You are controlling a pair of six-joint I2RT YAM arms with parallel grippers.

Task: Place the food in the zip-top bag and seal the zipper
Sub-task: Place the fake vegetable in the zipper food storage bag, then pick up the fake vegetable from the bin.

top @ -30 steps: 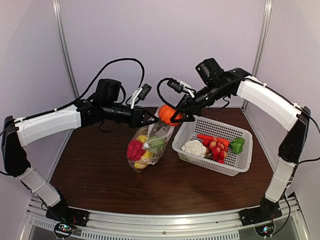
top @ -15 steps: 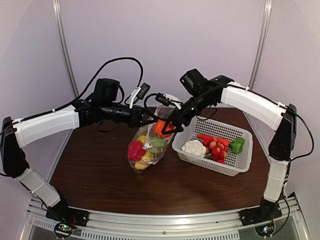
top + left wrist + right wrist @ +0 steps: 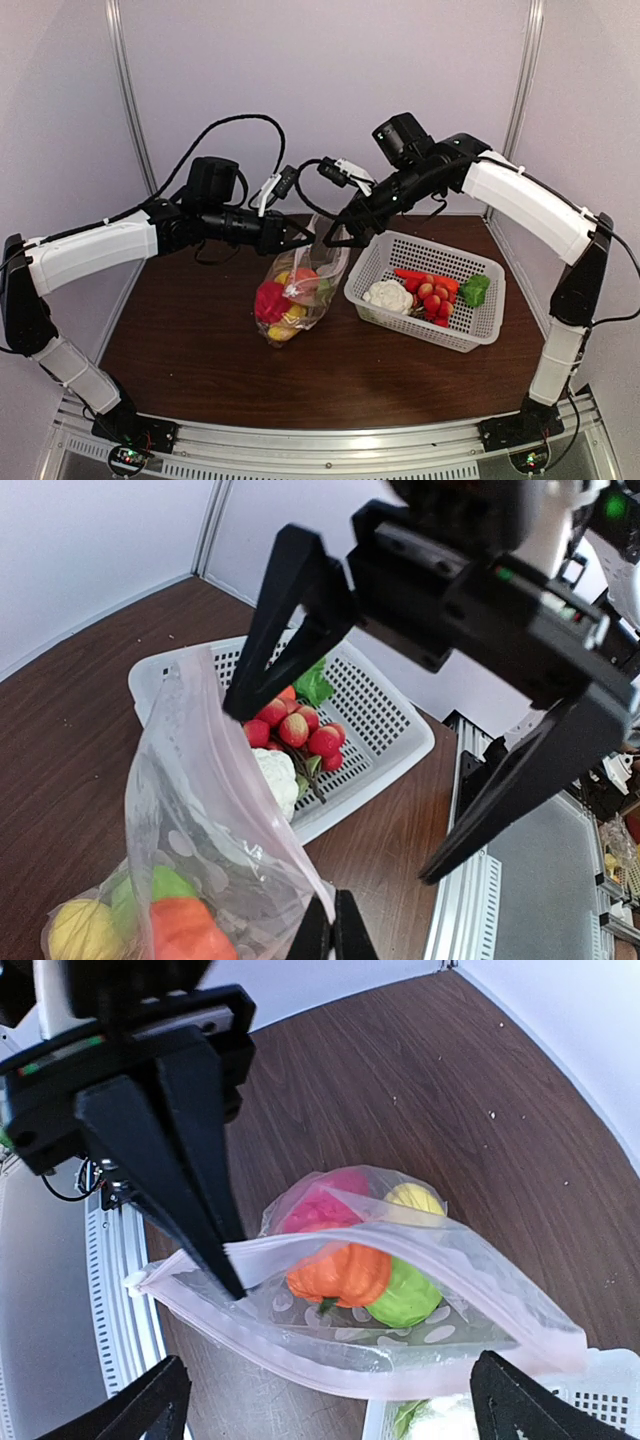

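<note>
The clear zip-top bag (image 3: 300, 290) stands on the table with its mouth held up. My left gripper (image 3: 305, 232) is shut on the mouth edge (image 3: 333, 930). The pale zipper (image 3: 330, 1370) gapes open. In the bag lie food pieces: an orange piece (image 3: 340, 1270), a green lime (image 3: 405, 1295), a red pepper (image 3: 320, 1205) and a yellow lemon (image 3: 415, 1200). My right gripper (image 3: 345, 232) hangs just above the mouth, open and empty (image 3: 330, 1400). More food sits in the basket: a cauliflower (image 3: 388, 296), small round red pieces (image 3: 432, 298) and a green piece (image 3: 475, 290).
The white mesh basket (image 3: 470, 335) stands right of the bag, almost touching it. White walls close the table at the back and sides. Bare brown tabletop (image 3: 190, 340) lies left of and in front of the bag.
My right gripper lowered the orange piece into the bag's mouth, let it go and opened wide, then rose a little. The orange piece now lies inside the bag. The left gripper held still.
</note>
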